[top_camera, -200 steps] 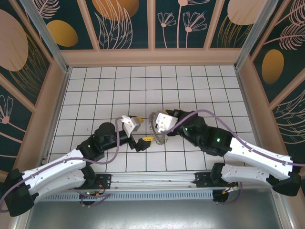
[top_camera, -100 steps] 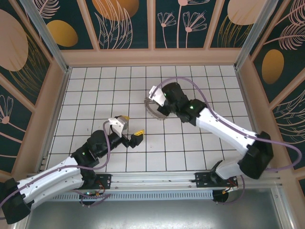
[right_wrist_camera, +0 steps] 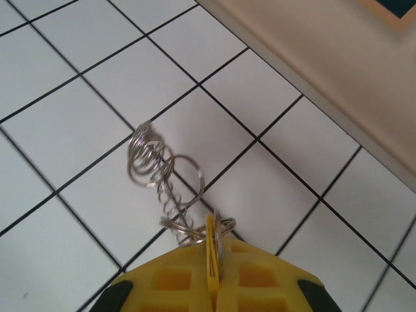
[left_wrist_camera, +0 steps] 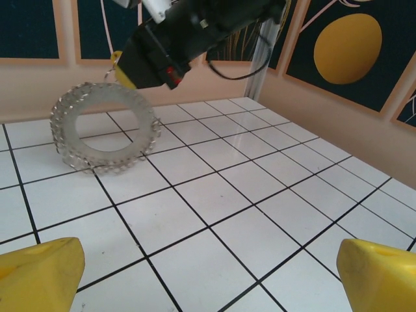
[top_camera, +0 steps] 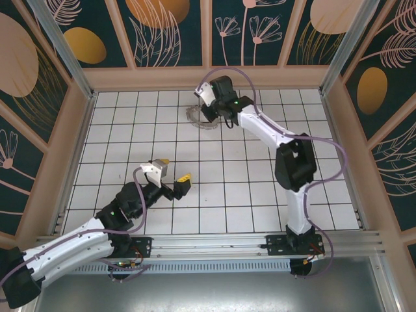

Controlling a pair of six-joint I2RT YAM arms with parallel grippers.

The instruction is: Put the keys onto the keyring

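Note:
The keyring (top_camera: 193, 119) is a pale ring with a wide hole and small silvery rings fringing its rim. It is far back, near the back wall. In the left wrist view the keyring (left_wrist_camera: 104, 133) stands on edge, its lower rim at the tiles. My right gripper (top_camera: 207, 109) is shut on its top rim. In the right wrist view the right gripper (right_wrist_camera: 214, 240) pinches the rim, and silvery rings (right_wrist_camera: 159, 172) trail ahead of it. My left gripper (top_camera: 174, 170) is open and holds nothing. Its yellow fingertips (left_wrist_camera: 39, 276) are wide apart above bare tiles. The keys are out of view.
The white tiled floor (top_camera: 260, 169) is walled by tan boards (top_camera: 208, 78) at the back and both sides. The right arm (top_camera: 286, 149) stretches across the right half to the back. The keyring is about one tile from the back wall (right_wrist_camera: 338, 84).
My right arm has swung from the middle of the floor to the back wall, carrying the keyring. My left gripper has moved a little to the left and stayed open.

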